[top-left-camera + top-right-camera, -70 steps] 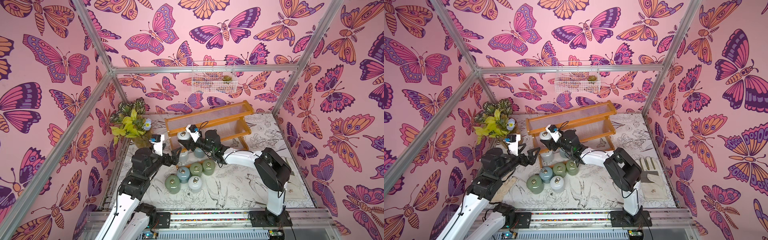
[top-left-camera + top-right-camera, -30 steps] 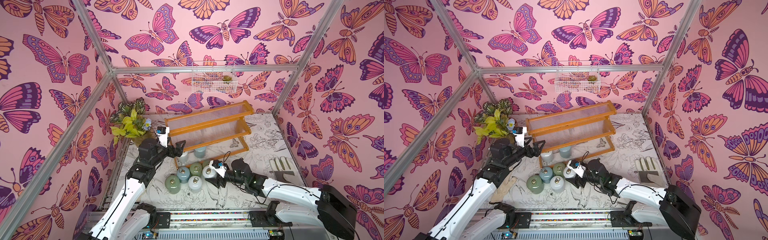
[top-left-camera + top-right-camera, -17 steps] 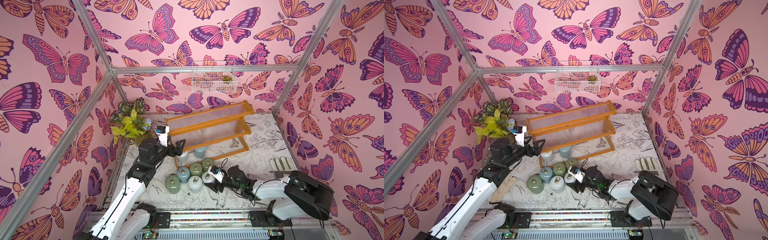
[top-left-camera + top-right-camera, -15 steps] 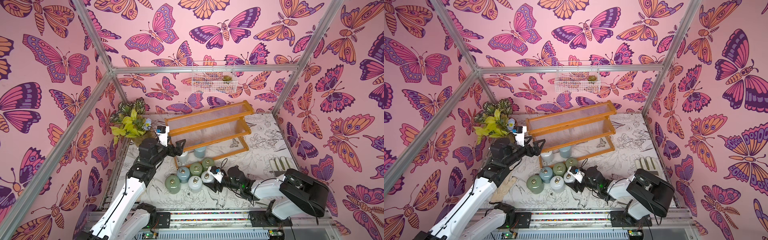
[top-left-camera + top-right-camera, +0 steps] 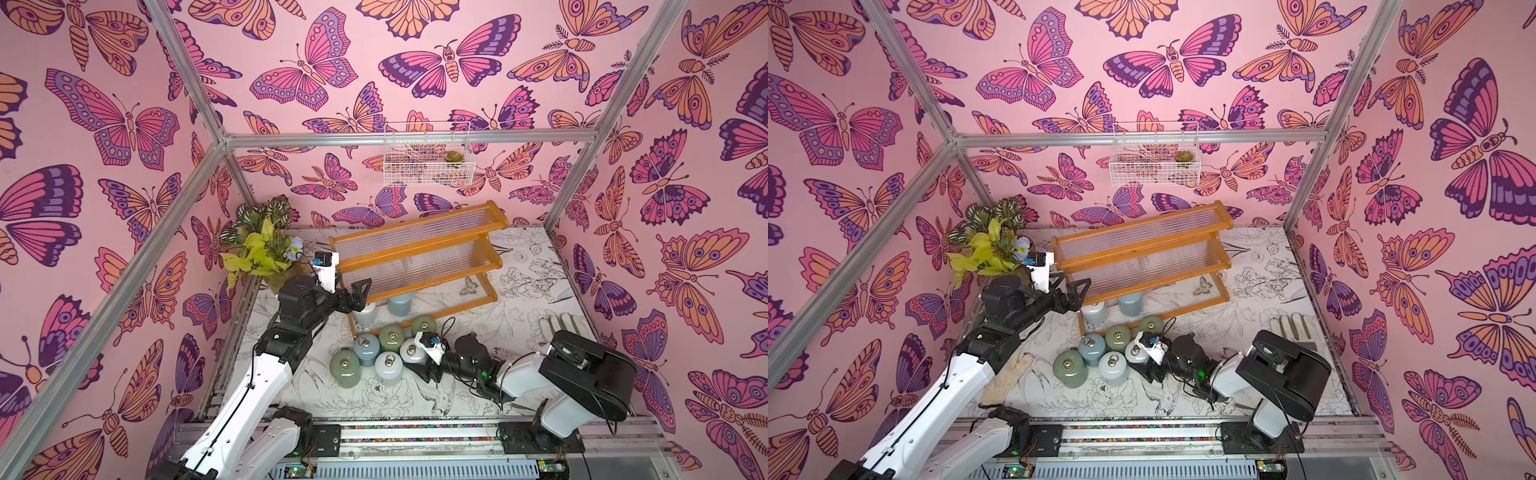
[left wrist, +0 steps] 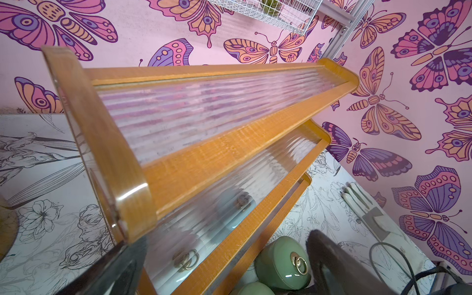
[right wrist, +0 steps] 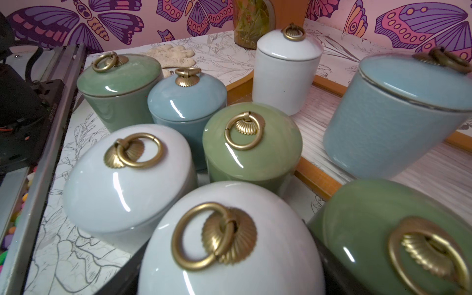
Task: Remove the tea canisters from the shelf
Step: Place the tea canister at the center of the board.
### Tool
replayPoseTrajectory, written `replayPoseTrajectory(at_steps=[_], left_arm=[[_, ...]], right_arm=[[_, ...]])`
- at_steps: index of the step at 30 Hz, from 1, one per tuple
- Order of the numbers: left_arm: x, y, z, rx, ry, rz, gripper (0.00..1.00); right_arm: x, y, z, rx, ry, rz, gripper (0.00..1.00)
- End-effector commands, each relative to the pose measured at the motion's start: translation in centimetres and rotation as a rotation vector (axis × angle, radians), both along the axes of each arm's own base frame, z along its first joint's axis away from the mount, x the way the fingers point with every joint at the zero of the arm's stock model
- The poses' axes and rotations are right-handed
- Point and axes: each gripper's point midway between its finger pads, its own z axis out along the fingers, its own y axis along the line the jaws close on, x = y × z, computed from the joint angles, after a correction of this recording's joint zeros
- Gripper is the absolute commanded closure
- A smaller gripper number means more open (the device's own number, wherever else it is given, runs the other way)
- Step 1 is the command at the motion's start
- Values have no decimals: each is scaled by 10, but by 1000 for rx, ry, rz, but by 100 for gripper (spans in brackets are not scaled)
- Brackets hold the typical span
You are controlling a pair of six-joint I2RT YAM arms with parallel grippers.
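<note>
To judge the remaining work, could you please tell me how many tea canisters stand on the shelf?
2: a white canister and a light blue canister, side by side on the bottom tier of the shelf; upper tiers look bare.

No text, label, brand or number can be read in any view. The only trace of writing is a short line of small raised letters on the edge of a black block [image 7: 25, 109], seen in the right wrist view. It lies well apart from the shelf [image 7: 316, 178], on the far side of the canisters [image 7: 252, 153] from it. The letters are too small and blurred to make out
</note>
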Motion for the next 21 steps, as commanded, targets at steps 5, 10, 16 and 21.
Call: replayPoseTrajectory(at_steps=[5,10,16,21], left_arm=[[4,3,10,-2,-26,16,0],[4,4,9,-1,-24,20,0],[1,5,8,-1,-28,25,0],[0,6,8,0,-28,27,0]], right_arm=[[-6,7,18,-16,-36,40,23],[-9,9,17,-39,-32,59,20],[-9,11,10,-55,-13,64,16],[-9,10,7,-56,-9,57,1]])
